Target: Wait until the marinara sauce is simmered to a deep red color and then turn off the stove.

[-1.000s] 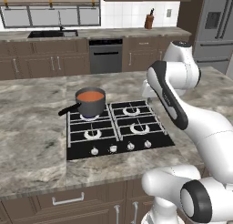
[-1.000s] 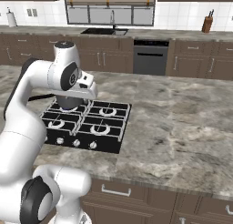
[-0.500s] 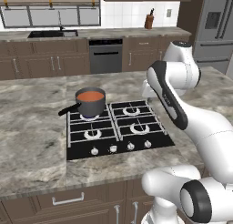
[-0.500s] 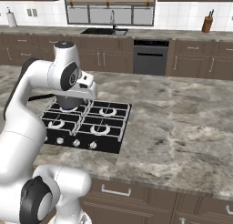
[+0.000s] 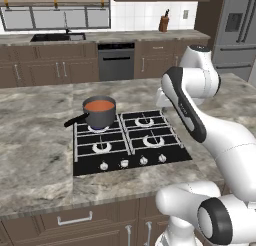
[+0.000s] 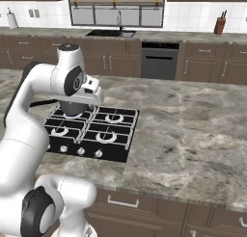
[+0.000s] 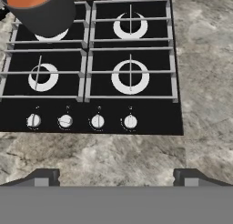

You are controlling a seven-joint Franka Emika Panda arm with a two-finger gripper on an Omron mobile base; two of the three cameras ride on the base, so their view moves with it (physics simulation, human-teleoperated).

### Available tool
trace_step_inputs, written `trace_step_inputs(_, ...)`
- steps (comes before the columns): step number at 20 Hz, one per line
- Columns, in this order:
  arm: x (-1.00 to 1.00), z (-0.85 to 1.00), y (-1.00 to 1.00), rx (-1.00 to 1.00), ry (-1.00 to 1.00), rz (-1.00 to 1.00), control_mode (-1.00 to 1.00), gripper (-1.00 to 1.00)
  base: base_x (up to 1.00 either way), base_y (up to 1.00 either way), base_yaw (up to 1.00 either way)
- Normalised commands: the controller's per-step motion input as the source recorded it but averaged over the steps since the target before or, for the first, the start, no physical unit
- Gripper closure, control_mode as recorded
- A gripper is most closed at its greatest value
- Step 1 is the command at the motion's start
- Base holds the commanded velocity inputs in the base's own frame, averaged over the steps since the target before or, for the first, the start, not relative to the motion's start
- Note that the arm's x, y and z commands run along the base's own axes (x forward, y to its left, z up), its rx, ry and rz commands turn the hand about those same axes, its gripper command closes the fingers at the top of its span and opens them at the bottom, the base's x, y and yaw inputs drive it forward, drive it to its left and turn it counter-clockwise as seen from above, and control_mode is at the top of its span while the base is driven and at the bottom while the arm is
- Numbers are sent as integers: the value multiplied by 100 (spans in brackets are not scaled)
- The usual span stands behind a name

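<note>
- The sauce point(image 5: 99, 105) sits orange-red in a dark pan point(image 5: 100, 118) on the stove's point(image 5: 127, 151) burner at 10 o'clock.
- The jaws point(image 7: 116, 176) stand wide apart, holding nothing, above the desk point(image 7: 200, 59) at the stove's 6 o'clock edge, near four knobs point(image 7: 97, 121).

no readable text, labels, brands or numbers on anything in view

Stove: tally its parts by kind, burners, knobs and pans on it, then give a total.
Burners on the stove: 4
Knobs: 4
Saucepan with red sauce: 1
Total: 9
</note>
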Motion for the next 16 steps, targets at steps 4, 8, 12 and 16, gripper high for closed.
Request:
trace_step_inputs(4,0,0,0,0,0,0,-100,-100,0,0,0)
trace_step_inputs(8,0,0,0,0,0,0,-100,-100,0,0,0)
trace_step_inputs(12,0,0,0,0,0,0,-100,-100,0,0,0)
trace_step_inputs(16,0,0,0,0,0,0,-100,-100,0,0,0)
